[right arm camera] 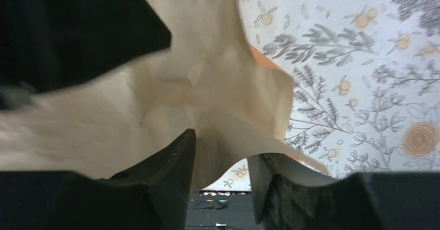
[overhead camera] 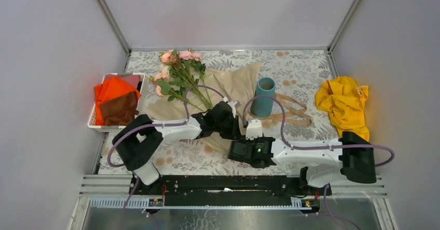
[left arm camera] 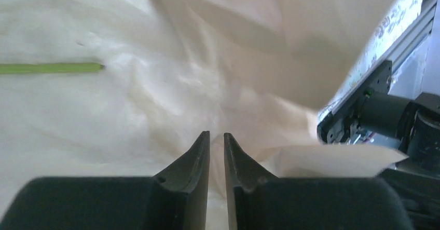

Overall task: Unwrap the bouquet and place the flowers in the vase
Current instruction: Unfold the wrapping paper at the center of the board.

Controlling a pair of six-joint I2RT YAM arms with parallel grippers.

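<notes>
The bouquet lies opened out. Its pink and peach flowers rest at the back left, stems running onto the spread, crinkled kraft paper. The teal vase stands upright at the paper's right edge. My left gripper is at the paper's near corner, jaws nearly together on a bunched fold of paper; one green stem end shows to its left. My right gripper is just in front, jaws apart, with a paper flap draped loosely over its right finger.
The loose tan ribbon lies right of the vase. A yellow cloth is heaped at the right edge. A white basket with orange and brown cloths sits at the left. The floral tablecloth covers the table.
</notes>
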